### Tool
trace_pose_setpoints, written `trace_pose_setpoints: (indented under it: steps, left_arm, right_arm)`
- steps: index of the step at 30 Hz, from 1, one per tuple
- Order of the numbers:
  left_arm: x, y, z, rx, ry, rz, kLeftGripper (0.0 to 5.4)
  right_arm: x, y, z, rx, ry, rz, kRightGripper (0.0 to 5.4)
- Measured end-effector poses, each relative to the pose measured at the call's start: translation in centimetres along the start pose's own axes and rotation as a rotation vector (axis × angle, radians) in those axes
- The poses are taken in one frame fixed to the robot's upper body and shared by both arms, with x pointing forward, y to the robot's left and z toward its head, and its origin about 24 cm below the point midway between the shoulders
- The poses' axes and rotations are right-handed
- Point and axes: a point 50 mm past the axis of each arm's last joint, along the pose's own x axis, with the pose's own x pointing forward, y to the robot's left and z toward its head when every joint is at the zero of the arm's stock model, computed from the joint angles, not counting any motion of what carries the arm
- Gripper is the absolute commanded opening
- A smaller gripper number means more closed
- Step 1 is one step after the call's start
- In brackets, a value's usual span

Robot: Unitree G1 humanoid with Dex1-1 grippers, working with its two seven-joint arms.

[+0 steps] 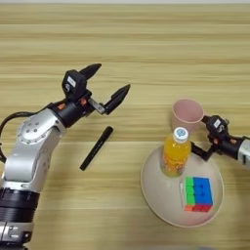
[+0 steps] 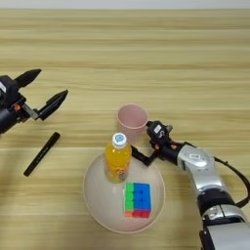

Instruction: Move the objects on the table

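Observation:
A pale pink cup stands upright on the table, just behind a beige plate. An orange-drink bottle with a white cap stands on the plate's back left part. A black marker lies slanted on the wood, left of the plate. My left gripper hovers open above and behind the marker, holding nothing. My right gripper is open just right of the cup and bottle, one finger by the cup's side, the other near the plate's rim.
A colourful puzzle cube lies on the front right part of the plate. Bare wood stretches across the back of the table and the front left.

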Motion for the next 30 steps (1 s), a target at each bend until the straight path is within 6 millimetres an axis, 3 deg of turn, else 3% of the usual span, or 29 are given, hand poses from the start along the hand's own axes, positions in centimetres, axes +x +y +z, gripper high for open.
trace_pose_setpoints:
  steps: [23, 30]
  left_arm:
    - [0.1, -0.4, 0.1, -0.001, -0.008, -0.007, 5.4]
    - [0.2, -0.5, -0.1, -0.011, -0.011, -0.003, 5.4]
  right_arm:
    - [3.3, -0.2, 2.3, -0.004, -0.037, -0.077, 5.39]
    - [3.8, -0.8, 2.8, 0.005, -0.043, -0.141, 4.75]
